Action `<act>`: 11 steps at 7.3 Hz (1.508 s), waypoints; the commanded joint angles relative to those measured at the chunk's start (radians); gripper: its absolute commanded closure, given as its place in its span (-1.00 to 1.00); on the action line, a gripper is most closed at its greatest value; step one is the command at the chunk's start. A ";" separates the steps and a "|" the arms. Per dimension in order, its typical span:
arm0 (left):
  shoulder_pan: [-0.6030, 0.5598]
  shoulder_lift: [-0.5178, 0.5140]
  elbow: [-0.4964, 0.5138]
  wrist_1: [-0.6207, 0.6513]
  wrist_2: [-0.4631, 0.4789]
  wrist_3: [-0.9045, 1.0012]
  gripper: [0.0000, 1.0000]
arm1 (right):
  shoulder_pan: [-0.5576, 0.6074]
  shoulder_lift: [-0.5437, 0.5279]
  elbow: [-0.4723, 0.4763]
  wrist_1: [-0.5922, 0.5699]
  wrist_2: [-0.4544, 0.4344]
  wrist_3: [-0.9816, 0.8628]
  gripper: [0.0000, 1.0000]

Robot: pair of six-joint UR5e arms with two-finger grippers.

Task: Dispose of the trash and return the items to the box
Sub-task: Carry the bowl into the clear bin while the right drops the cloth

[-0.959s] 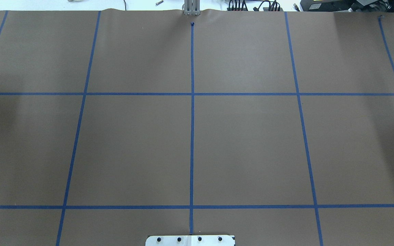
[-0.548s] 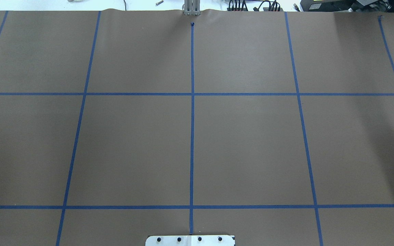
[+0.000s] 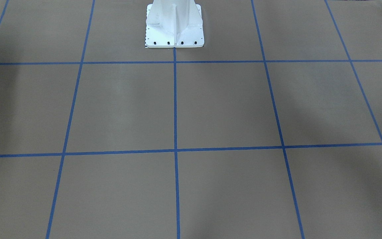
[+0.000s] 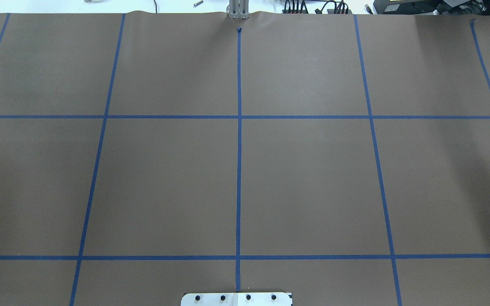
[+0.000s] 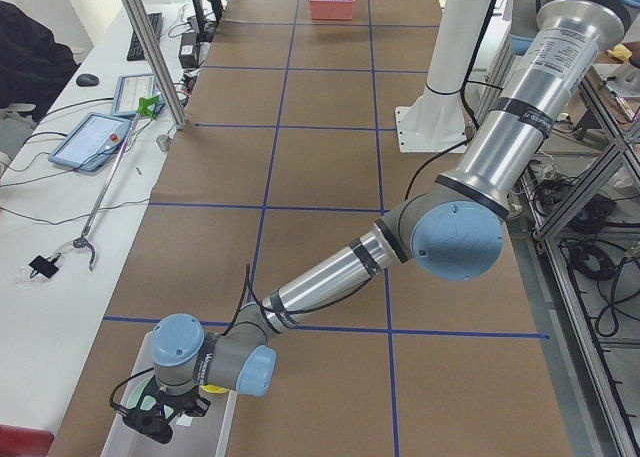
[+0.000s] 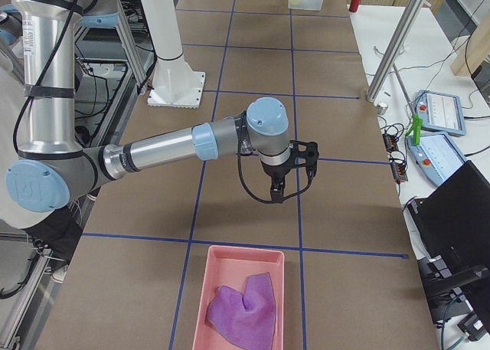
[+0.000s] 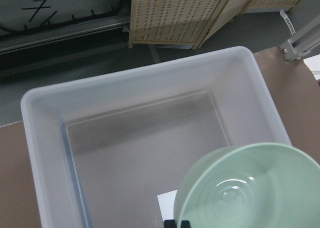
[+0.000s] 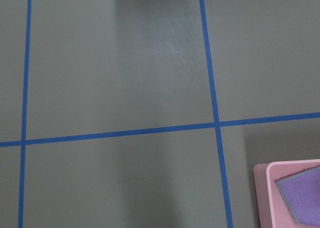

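My left gripper (image 5: pixel 150 422) hangs over a clear plastic box (image 7: pixel 40 138) at the table's left end. In the left wrist view a pale green bowl (image 7: pixel 250 188) sits close under the camera, above the box's floor, where a white square lies, and a dark fingertip (image 7: pixel 176 223) shows at its rim; the gripper looks shut on the bowl. My right gripper (image 6: pixel 277 189) hovers above bare brown paper, a little short of a pink tray (image 6: pixel 218 269) that holds a purple cloth (image 6: pixel 243 308). Its fingers show only in the exterior right view, and they are open.
The brown paper table has a blue tape grid (image 4: pixel 239 117). The white robot pedestal (image 3: pixel 174 23) stands at the robot's side of the table. The pink tray's corner (image 8: pixel 262 188) shows in the right wrist view. Tablets and cables (image 6: pixel 436 112) lie beyond the far edge.
No arm or object shows in the overhead view. Only a dark shadow at the table's left has faded.
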 commanded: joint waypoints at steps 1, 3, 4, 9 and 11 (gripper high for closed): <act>0.013 0.031 0.010 -0.048 0.007 -0.011 1.00 | -0.002 -0.004 0.002 -0.001 0.000 0.000 -1.00; 0.013 0.040 0.031 -0.068 0.030 -0.011 1.00 | -0.002 -0.004 0.002 0.001 0.000 0.002 -1.00; 0.013 0.042 0.033 -0.071 0.052 -0.011 1.00 | -0.002 -0.006 0.003 -0.001 0.000 0.002 -1.00; -0.022 0.049 0.004 -0.125 0.032 0.048 -0.98 | -0.005 -0.003 0.006 -0.001 0.000 0.002 -1.00; -0.044 0.040 -0.030 -0.102 -0.059 0.082 -0.98 | -0.005 -0.004 0.005 -0.002 0.002 0.002 -1.00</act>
